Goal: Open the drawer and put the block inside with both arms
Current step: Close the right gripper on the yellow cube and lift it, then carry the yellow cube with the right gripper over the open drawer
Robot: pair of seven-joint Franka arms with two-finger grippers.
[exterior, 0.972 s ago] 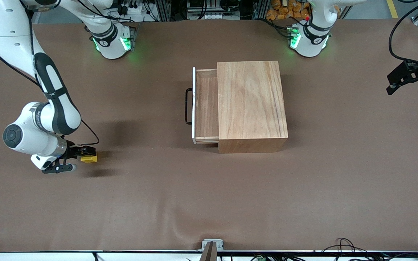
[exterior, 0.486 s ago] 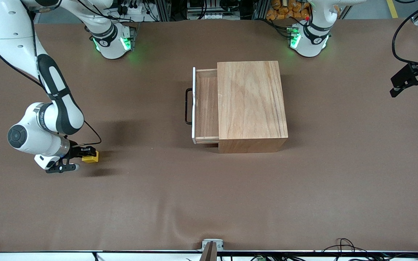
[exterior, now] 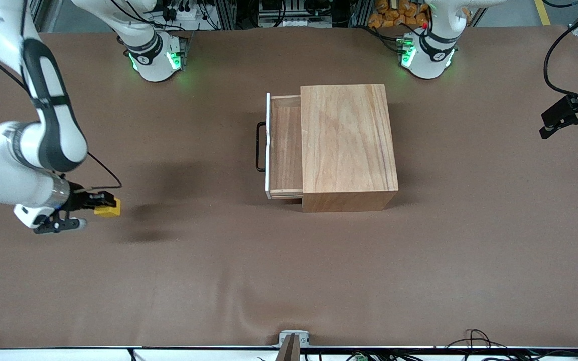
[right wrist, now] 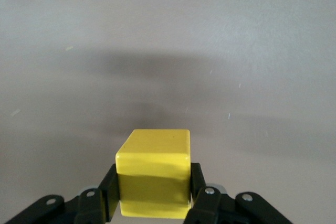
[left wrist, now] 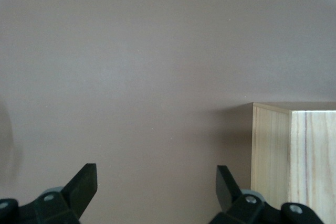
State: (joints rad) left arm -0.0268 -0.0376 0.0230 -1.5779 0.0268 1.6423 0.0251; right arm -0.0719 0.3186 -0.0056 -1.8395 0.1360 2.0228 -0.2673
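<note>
The yellow block (exterior: 109, 208) (right wrist: 153, 169) is clamped between the fingers (right wrist: 109, 192) of my right gripper (exterior: 102, 205) (right wrist: 152, 184), which is shut on it. It hangs well above the brown table near the right arm's end, and its shadow lies apart from it on the surface. The drawer (exterior: 286, 150) stands pulled out of the wooden box (exterior: 347, 143), its white front panel and black handle (exterior: 259, 148) facing the right arm's end; its tray is bare. My left gripper (exterior: 570, 129) (left wrist: 156, 178) hovers open and empty at the left arm's end, beside the box (left wrist: 294, 156).
The two green-lit arm bases (exterior: 154, 59) (exterior: 427, 54) stand along the table edge farthest from the front camera. A small mount (exterior: 293, 341) and loose cables (exterior: 474, 338) sit at the edge nearest that camera.
My right gripper closed on the block, then lifted it off the table and drew it toward the right arm's end. The left gripper shifted only slightly.
</note>
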